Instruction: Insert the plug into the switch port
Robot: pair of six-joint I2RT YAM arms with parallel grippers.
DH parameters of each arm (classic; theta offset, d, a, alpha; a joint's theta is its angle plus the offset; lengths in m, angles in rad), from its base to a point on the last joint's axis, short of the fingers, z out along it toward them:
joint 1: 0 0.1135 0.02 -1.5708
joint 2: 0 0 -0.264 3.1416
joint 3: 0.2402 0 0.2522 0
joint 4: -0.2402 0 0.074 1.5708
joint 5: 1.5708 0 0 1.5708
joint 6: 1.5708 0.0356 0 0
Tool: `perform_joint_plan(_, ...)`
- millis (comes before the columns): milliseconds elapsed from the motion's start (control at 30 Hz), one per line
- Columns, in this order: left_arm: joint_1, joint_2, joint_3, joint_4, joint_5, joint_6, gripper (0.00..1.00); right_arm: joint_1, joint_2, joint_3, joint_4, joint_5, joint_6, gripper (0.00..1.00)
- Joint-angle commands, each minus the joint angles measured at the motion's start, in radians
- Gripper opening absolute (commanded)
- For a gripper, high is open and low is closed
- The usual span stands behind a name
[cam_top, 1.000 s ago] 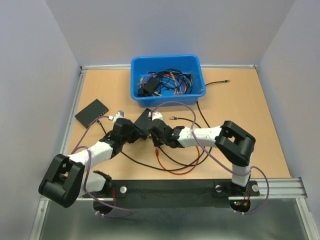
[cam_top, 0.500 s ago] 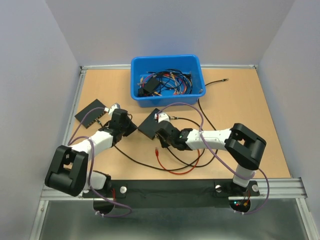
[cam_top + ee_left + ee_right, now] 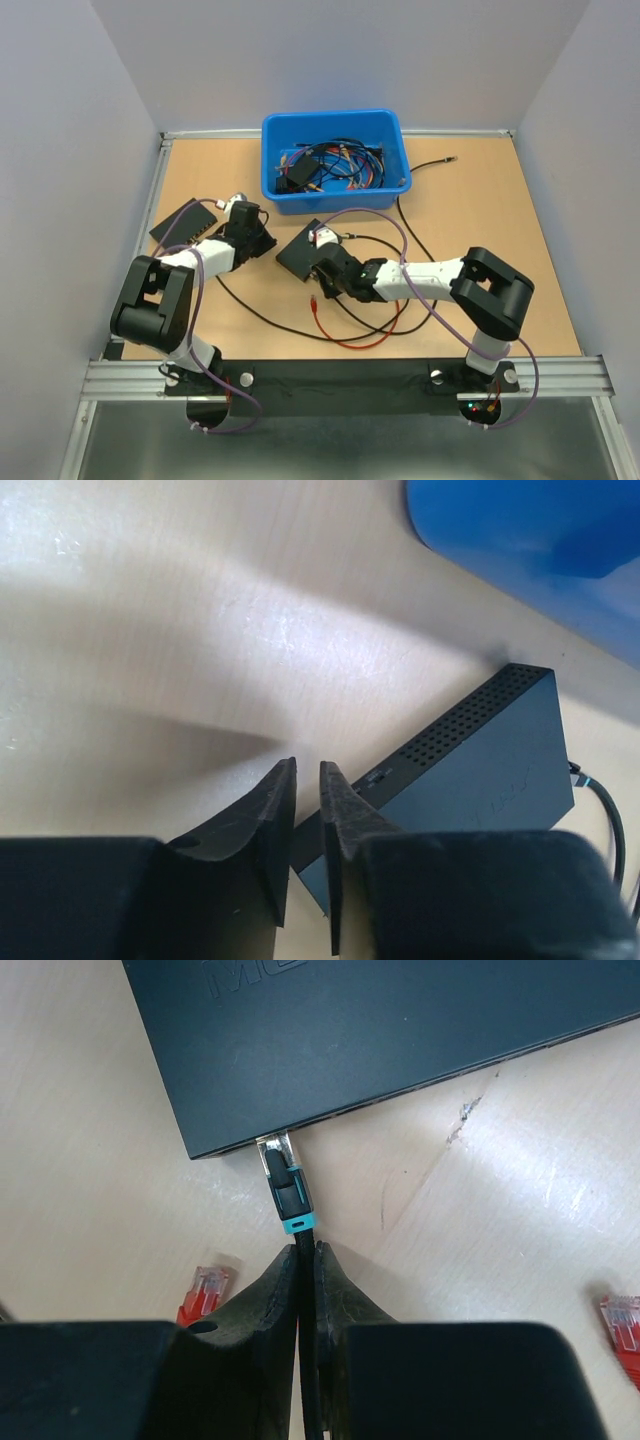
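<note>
Around you: pale grey walls [image 3: 330, 60] on three sides; light wooden tabletop [image 3: 500, 250] with a metal rail [image 3: 560, 375] along its near edge; even, diffuse light.

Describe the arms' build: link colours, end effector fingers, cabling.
Both arms have white links between chunky black joint housings. A purple cable loops loosely along each arm. The left end effector and right end effector each have two matte black, tapered, blade-like fingers on blocky black bodies. No sleeves or markings visible. Small red and green lights glow at the right base.
</note>
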Motion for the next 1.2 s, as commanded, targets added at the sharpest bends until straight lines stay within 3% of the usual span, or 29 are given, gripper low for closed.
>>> perform_joint_plan(0, -0.017, -0.003, -0.007, 0.041, 0.012, -0.002, 0.23, -0.004, 0.004, 0.028, 0.088, -0.001, -0.018, 0.0)
perform_joint_plan(33, -0.02, -0.001, -0.013, 0.043, 0.041, -0.005, 0.16, -0.004, 0.007, 0.028, 0.091, 0.002, -0.018, 0.01)
perform_joint_plan(233, -0.046, 0.009, -0.038, 0.052, 0.063, -0.023, 0.05, -0.003, 0.028, 0.048, 0.093, 0.008, -0.016, 0.01)
perform_joint_plan(467, -0.063, 0.003, -0.082, 0.046, 0.081, -0.057, 0.0, -0.003, 0.031, 0.067, 0.093, 0.026, -0.019, 0.0)
perform_joint_plan(767, -0.103, 0.022, -0.176, 0.097, 0.114, -0.106, 0.0, -0.012, 0.068, 0.125, 0.093, 0.097, -0.001, 0.0)
perform_joint_plan(1167, -0.132, 0.02, -0.197, 0.121, 0.086, -0.106, 0.0, -0.014, 0.108, 0.217, 0.091, 0.049, -0.013, 0.02)
